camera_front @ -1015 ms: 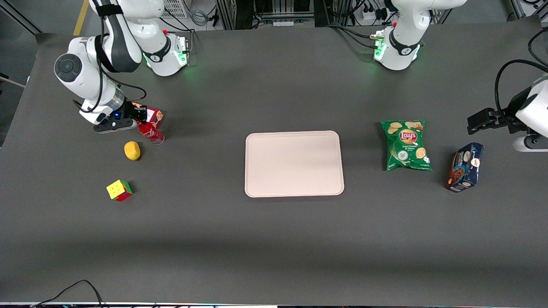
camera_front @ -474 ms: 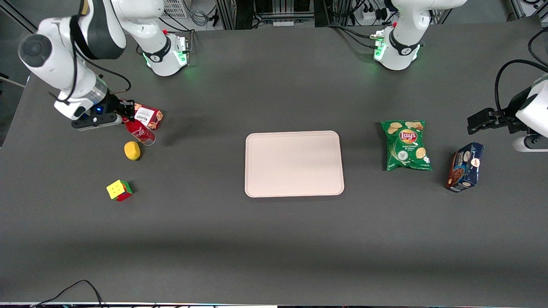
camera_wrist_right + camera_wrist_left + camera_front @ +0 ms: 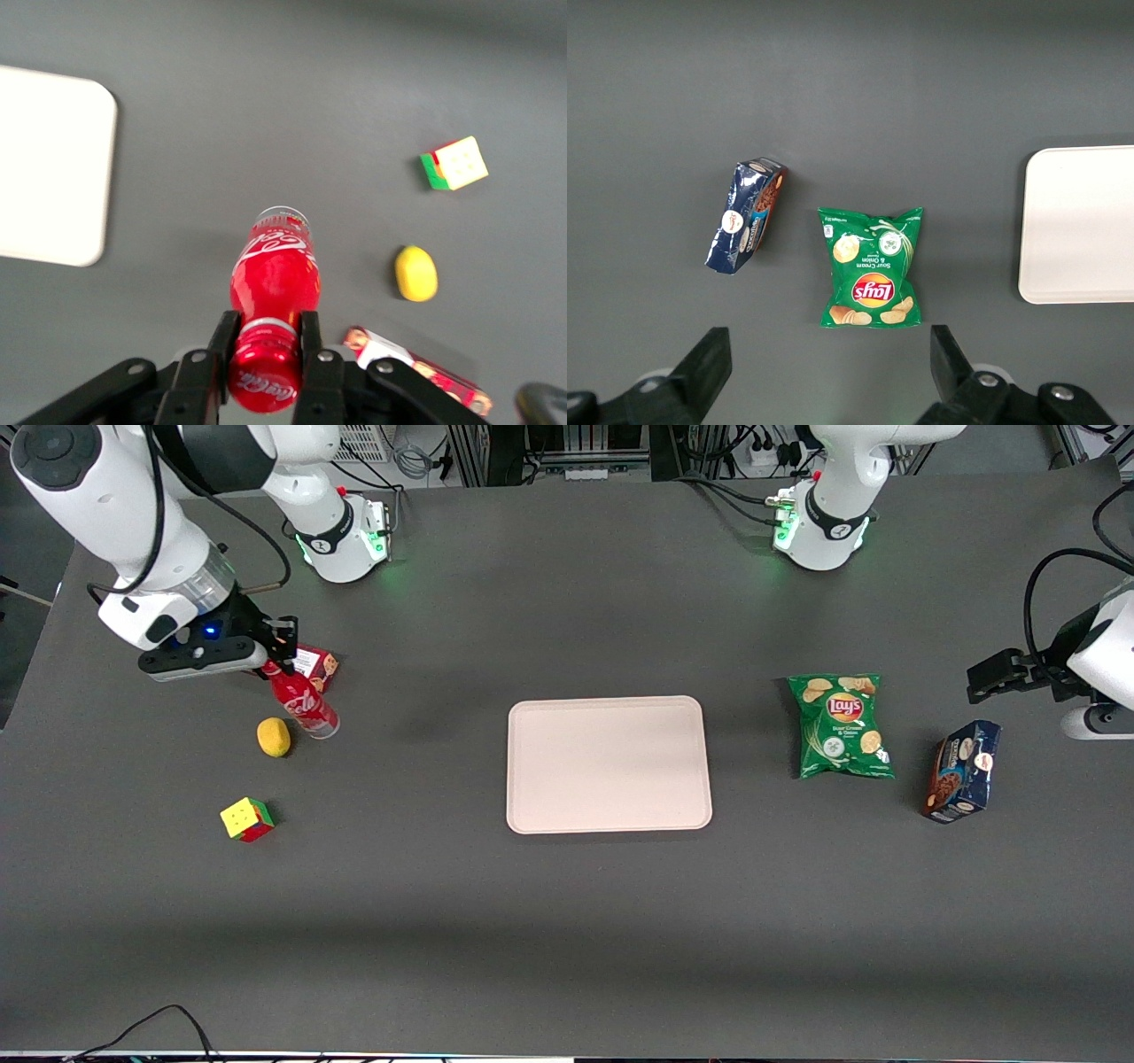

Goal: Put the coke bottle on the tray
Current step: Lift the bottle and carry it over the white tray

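Note:
My right gripper (image 3: 276, 662) is shut on the neck of the coke bottle (image 3: 302, 703), a slim red bottle with white script. The bottle hangs tilted above the table at the working arm's end, its clear base pointing toward the tray. In the right wrist view the black fingers (image 3: 223, 341) clamp the bottle (image 3: 275, 283) just under its red cap. The pale pinkish-beige tray (image 3: 609, 764) lies flat at the table's middle, well apart from the bottle, with nothing on it. It also shows in the right wrist view (image 3: 49, 168) and in the left wrist view (image 3: 1081, 226).
A flat red cookie box (image 3: 314, 666) lies beside the gripper. A yellow lemon (image 3: 274, 737) and a colour cube (image 3: 247, 819) lie nearer the front camera. A green chip bag (image 3: 840, 725) and a dark blue box (image 3: 962, 771) lie toward the parked arm's end.
My gripper has risen with the bottle in it, swinging out toward the table's edge and then back toward the tray. The bottle is now off the table and more upright.

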Motion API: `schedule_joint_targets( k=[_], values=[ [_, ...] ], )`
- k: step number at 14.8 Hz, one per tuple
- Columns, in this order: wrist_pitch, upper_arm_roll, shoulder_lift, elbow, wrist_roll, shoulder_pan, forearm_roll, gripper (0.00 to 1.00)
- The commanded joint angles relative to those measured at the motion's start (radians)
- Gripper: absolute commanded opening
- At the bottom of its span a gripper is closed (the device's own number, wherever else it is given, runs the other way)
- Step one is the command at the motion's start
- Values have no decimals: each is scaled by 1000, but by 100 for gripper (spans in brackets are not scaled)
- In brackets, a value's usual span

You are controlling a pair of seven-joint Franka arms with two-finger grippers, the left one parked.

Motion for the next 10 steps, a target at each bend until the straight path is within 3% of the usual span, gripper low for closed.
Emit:
schedule_joint_targets(
  k=[1, 6, 9, 10],
  values=[
    [-123, 69, 213, 308, 188, 31, 12, 0],
    [-148, 72, 471, 573, 500, 238, -11, 0],
    [-148, 71, 626, 679, 715, 387, -132, 0],
    [-148, 69, 675, 706, 748, 416, -143, 0]
  ],
)
